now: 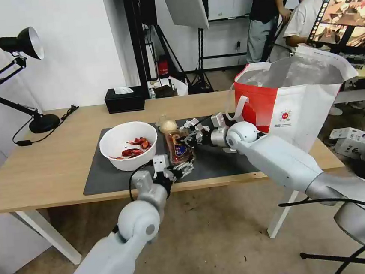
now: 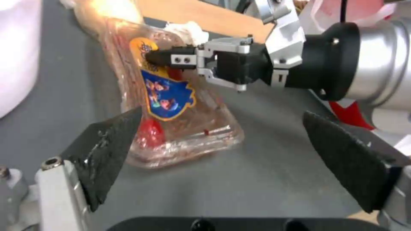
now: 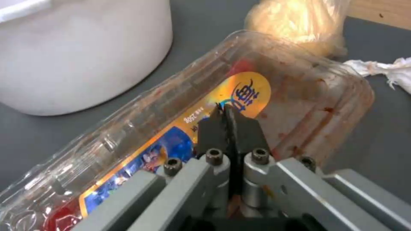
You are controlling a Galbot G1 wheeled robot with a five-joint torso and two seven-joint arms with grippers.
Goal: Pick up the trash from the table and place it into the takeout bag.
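Light-wood table (image 1: 43,167) with dark grey mat (image 1: 219,159). White bowl (image 1: 128,145) with red scraps sits on mat's left part. Clear plastic tray (image 1: 179,148) lies just right of bowl, small bag with beige lump (image 1: 168,126) at its far end. Right gripper (image 1: 189,135) is over tray's label, crumpled tissue (image 1: 192,122) just behind it. Left gripper (image 1: 180,168) at tray's near end, by mat's front edge. Red-and-white takeout bag (image 1: 293,100) stands open at table's right end. Black tissue box (image 1: 124,99) and desk lamp (image 1: 28,74) at back.
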